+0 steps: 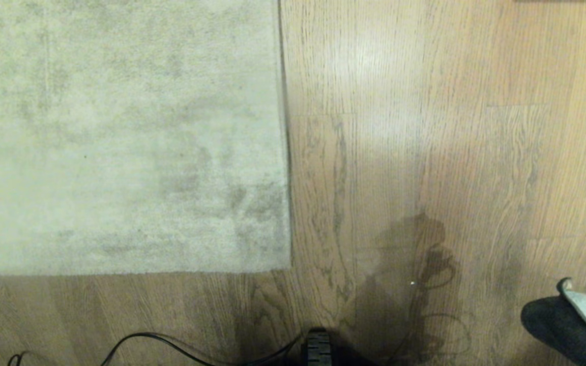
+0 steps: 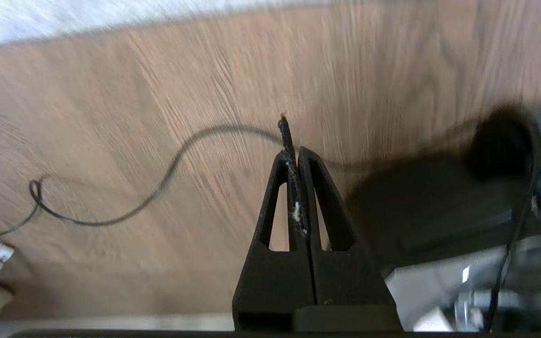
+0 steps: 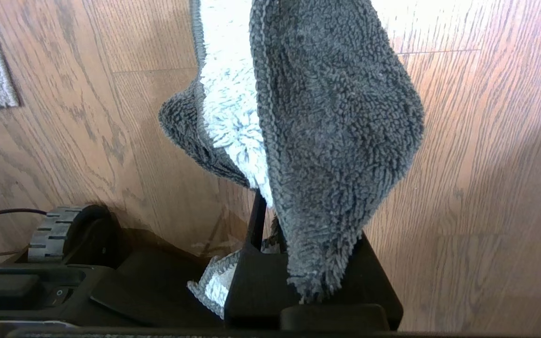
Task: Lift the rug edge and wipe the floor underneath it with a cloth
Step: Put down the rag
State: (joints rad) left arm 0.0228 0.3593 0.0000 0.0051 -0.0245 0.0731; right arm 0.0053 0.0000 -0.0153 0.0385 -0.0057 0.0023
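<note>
Your rug (image 1: 120,137) lies flat on the wood floor (image 1: 450,152), its corner nearest the robot's base. Your right gripper (image 3: 270,225) is clenched on the cloth (image 3: 327,131), which hangs above bare planks. Your left gripper (image 2: 294,155) is closed, empty, over a cable (image 2: 158,188).

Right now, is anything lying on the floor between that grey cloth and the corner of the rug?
Nothing visible does. The cloth, held in the right end effector, hangs near the robot; bare floor runs from it to the rug, which lies flat. A black cable lies nearer the robot, off that path.
</note>
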